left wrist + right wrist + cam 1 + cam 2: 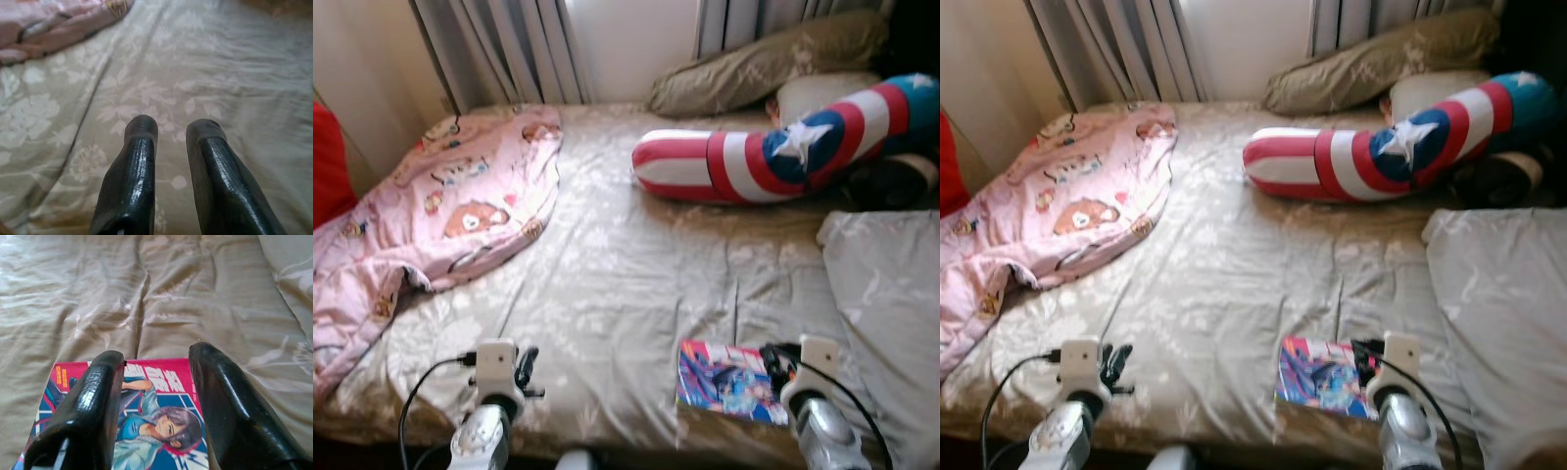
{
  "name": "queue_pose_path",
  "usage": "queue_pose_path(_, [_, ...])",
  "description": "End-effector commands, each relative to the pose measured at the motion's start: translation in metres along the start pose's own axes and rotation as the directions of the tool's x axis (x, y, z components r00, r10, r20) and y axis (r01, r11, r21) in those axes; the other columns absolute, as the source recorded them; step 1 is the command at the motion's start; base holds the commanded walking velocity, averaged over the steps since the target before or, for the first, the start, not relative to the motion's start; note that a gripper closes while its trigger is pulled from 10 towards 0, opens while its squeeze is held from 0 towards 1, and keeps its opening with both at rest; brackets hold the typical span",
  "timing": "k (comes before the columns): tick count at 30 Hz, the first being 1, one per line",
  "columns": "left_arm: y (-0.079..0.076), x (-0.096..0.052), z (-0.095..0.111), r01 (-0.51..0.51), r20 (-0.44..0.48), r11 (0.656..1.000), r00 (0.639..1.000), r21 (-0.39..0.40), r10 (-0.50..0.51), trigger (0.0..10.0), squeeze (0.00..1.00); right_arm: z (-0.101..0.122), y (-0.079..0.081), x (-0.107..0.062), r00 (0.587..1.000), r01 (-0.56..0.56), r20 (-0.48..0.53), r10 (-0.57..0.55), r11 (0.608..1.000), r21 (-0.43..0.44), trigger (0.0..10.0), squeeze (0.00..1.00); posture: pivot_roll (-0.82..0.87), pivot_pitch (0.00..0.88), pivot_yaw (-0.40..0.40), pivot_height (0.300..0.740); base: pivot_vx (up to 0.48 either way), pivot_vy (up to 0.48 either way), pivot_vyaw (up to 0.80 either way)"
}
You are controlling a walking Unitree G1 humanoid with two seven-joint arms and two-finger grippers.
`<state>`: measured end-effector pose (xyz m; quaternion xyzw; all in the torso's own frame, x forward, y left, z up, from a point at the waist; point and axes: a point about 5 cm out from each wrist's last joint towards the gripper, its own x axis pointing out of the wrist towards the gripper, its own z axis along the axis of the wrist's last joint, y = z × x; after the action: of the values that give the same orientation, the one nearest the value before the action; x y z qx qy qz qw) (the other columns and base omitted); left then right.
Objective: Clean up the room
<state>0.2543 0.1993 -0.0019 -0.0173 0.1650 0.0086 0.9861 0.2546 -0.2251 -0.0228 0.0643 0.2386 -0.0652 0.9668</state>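
Observation:
A colourful comic book [724,380] lies flat on the beige floral bed sheet [626,274], close to the bed's front edge on the right. My right gripper [775,360] hovers at the book's right side. In the right wrist view its fingers stand open above the cover [156,421], with nothing held between them. My left gripper [527,367] hangs over bare sheet at the front left. Its two black fingers [139,147] are a little apart and empty. A rumpled pink cartoon-print blanket [440,215] covers the bed's left side.
A red, white and blue star bolster [773,152] lies across the back right, with an olive pillow [764,64] behind it. A grey folded cover [891,294] fills the right edge. Curtains [499,49] hang behind the bed, and something red [328,162] stands at the far left.

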Motion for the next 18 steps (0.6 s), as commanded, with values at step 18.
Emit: queue_pose_path(18, [0.001,-0.013,-0.060,-0.009,-0.344,1.000,0.939,0.027,0.018,10.0,0.00,-0.062,-0.009,-0.026,0.951,0.141,-0.288,-0.109,0.986,0.092,10.0,0.00,-0.02,0.000,0.064,0.740,0.000,0.000,0.00])
